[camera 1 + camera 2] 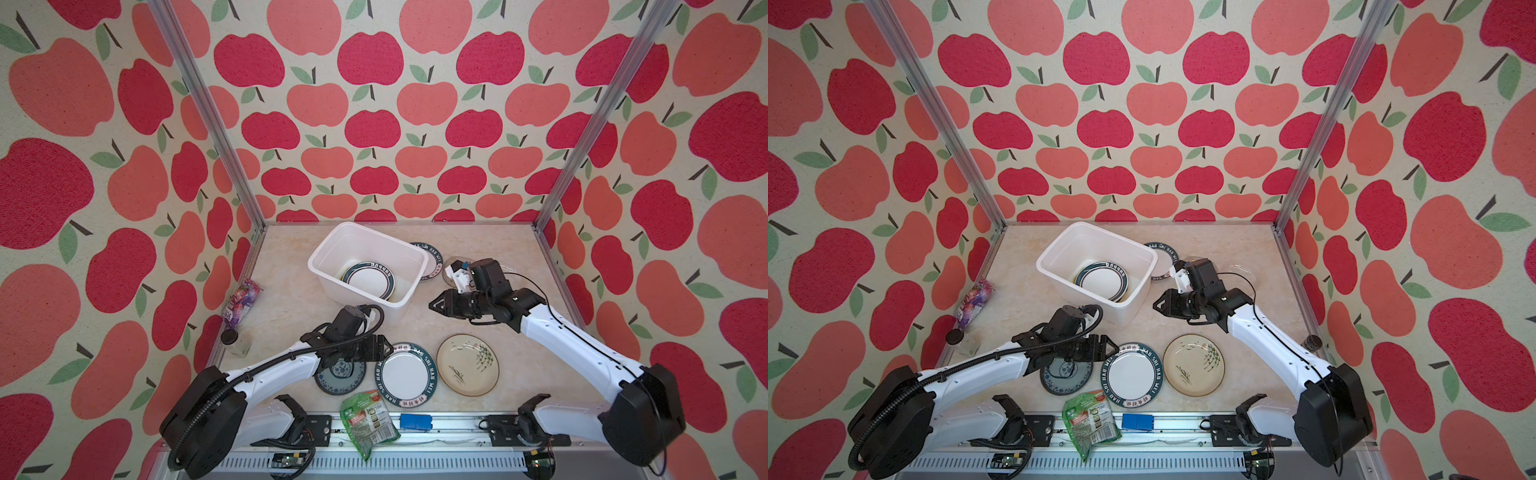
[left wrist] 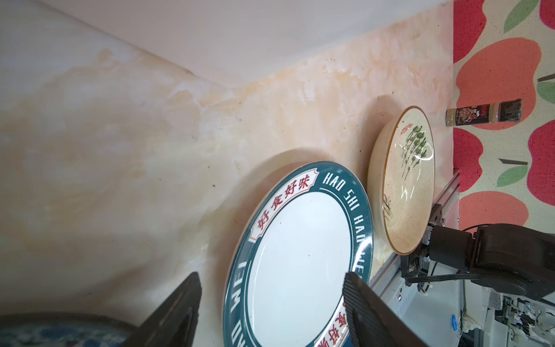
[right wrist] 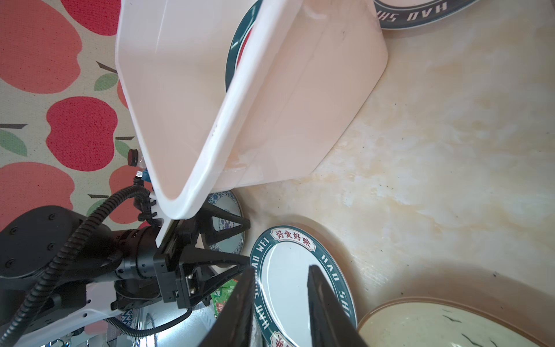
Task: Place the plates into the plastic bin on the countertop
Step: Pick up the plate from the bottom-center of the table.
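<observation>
The white plastic bin (image 1: 365,245) stands at the back of the countertop (image 1: 291,299) with stacked green-rimmed plates (image 1: 370,282) inside. A lettered white plate (image 1: 406,376) lies near the front, between a blue-green plate (image 1: 340,376) and a cream plate (image 1: 467,365). My left gripper (image 1: 390,348) is open, low at the lettered plate's left rim (image 2: 240,255), which shows between its jaws. My right gripper (image 1: 432,306) hovers by the bin's near right corner, narrowly open and empty (image 3: 280,268). Another lettered plate (image 1: 430,259) and a clear glass plate (image 1: 1244,270) lie behind it.
A green snack packet (image 1: 368,422) and a blue block (image 1: 415,422) rest on the front rail. A purple packet (image 1: 243,299) and a dark-capped bottle (image 1: 232,338) sit by the left rail. A spice jar (image 1: 1312,341) stands at the right rail.
</observation>
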You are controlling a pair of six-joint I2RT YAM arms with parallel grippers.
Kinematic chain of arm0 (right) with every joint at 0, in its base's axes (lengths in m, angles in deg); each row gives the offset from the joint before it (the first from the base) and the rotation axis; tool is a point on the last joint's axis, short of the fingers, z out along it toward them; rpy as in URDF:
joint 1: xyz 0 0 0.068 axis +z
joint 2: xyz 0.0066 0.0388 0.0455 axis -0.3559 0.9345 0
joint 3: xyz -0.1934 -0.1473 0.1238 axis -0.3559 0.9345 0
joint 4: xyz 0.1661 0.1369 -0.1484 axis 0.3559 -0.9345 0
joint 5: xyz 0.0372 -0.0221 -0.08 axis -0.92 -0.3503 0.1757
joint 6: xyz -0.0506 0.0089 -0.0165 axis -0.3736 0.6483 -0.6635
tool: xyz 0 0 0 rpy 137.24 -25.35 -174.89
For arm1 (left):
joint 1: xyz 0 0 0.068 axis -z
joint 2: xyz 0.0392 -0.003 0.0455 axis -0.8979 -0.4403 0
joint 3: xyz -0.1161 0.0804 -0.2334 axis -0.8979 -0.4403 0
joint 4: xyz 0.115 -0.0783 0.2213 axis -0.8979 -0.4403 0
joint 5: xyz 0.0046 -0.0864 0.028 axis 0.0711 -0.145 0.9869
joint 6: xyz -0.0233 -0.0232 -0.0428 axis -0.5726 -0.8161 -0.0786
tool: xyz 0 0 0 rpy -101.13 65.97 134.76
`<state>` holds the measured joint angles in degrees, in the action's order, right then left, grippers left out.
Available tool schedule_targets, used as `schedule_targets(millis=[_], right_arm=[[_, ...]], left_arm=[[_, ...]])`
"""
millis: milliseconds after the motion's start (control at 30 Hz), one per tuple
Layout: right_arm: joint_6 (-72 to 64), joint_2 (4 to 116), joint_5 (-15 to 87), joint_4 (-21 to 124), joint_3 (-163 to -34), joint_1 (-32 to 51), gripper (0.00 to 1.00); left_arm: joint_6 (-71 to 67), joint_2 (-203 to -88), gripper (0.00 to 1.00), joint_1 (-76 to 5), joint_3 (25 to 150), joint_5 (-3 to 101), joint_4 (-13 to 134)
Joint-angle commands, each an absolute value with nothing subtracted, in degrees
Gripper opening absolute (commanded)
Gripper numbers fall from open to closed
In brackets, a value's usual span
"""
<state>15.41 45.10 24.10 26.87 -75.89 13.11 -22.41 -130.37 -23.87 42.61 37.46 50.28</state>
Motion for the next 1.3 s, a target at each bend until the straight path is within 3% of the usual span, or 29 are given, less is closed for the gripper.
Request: schedule_targets(millis=[0, 333, 600, 800, 1267], right_arm=[[17.1, 45.3, 22.6, 29.6, -74.8, 12.8, 0.32], [17.5, 44.7, 23.5, 31.2, -72.7, 12.8, 0.31], [19.0, 45.6, 21.4, 34.7, -70.8, 12.3, 0.29], [20.8, 46.5, 19.1, 38.1, -69.2, 11.6, 0.28], [20.3, 46.3, 20.1, 38.0, -68.1, 10.3, 0.25]], left_arm=[[-22.8, -129.7, 0.76, -23.3, 40.8, 38.5, 51.8], [-23.0, -136.2, 0.7, -22.8, 41.1, 38.4, 56.3], [-23.6, -144.2, 0.49, -23.7, 42.1, 35.1, 59.6], [-23.9, -149.0, 0.45, -24.2, 41.0, 30.5, 65.2], [-23.8, -149.9, 0.23, -25.5, 39.8, 29.5, 65.8]])
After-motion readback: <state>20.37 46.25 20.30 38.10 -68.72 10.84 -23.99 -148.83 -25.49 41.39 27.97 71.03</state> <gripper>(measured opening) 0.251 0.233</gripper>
